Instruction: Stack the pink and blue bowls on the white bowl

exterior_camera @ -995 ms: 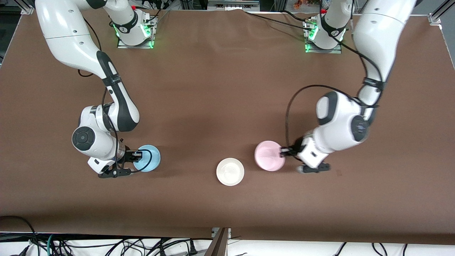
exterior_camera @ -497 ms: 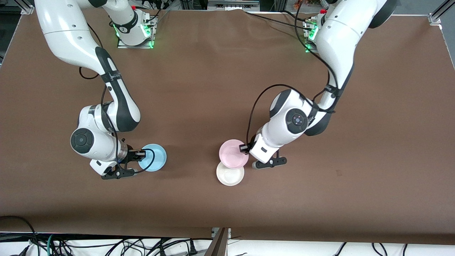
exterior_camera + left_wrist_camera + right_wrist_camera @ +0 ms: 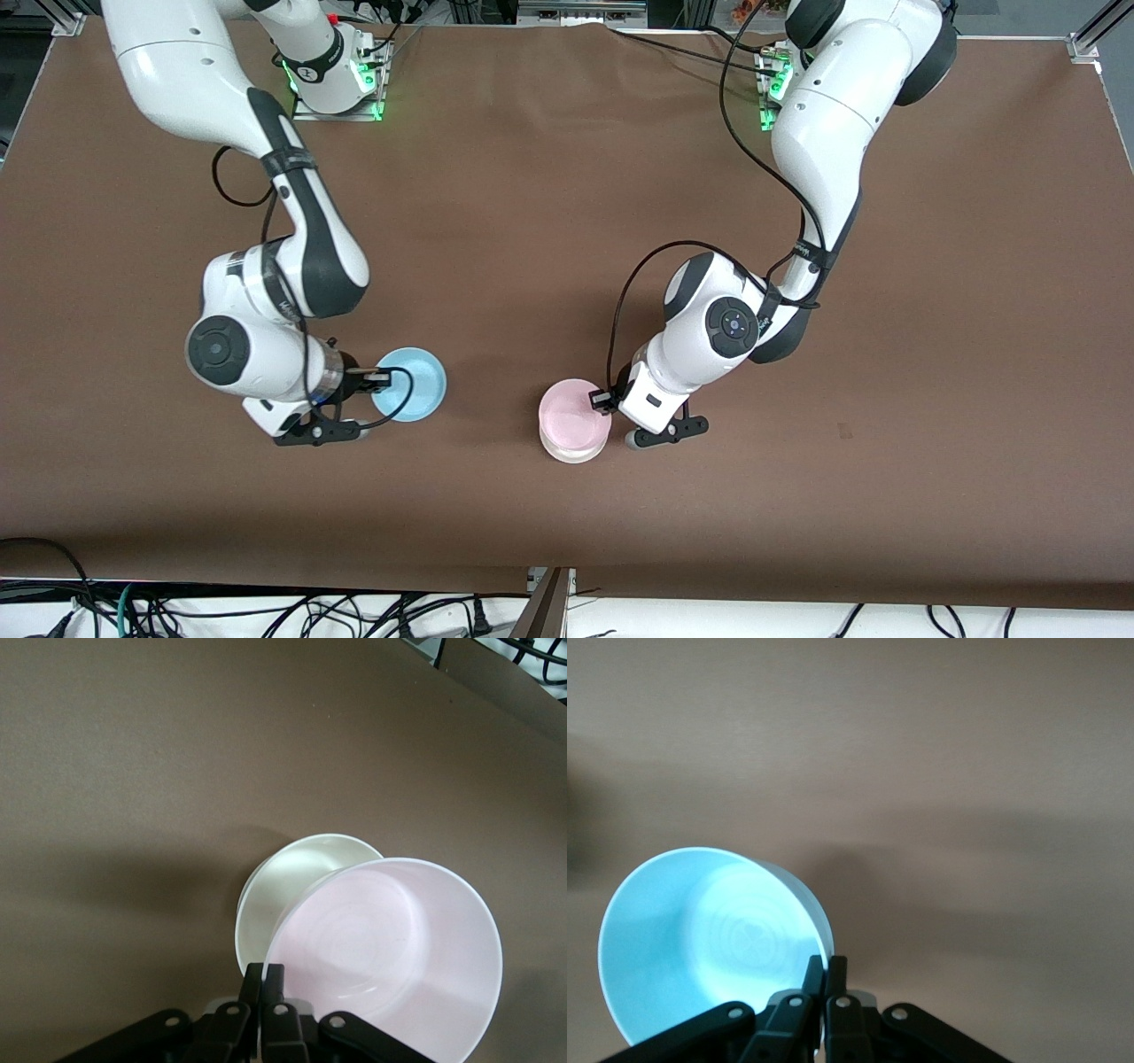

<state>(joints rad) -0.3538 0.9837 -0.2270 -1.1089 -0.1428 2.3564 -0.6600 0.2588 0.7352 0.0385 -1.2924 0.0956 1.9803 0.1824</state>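
The pale pink bowl (image 3: 574, 409) hangs over the white bowl (image 3: 574, 455), covering most of it. My left gripper (image 3: 605, 400) is shut on the pink bowl's rim. In the left wrist view the pink bowl (image 3: 390, 948) sits tilted and offset over the white bowl (image 3: 283, 886), pinched by the left gripper (image 3: 273, 979). The light blue bowl (image 3: 415, 383) is held by its rim in my shut right gripper (image 3: 379, 381), over the table toward the right arm's end. The right wrist view shows the blue bowl (image 3: 700, 939) clamped in the right gripper (image 3: 826, 970).
A brown cloth covers the table (image 3: 567, 221). The arm bases with green lights (image 3: 337, 84) stand farthest from the front camera. Loose cables (image 3: 266, 611) hang below the table's near edge.
The left arm swung the pink bowl from the left arm's end to over the white bowl. The right arm carried the blue bowl a little toward the white bowl.
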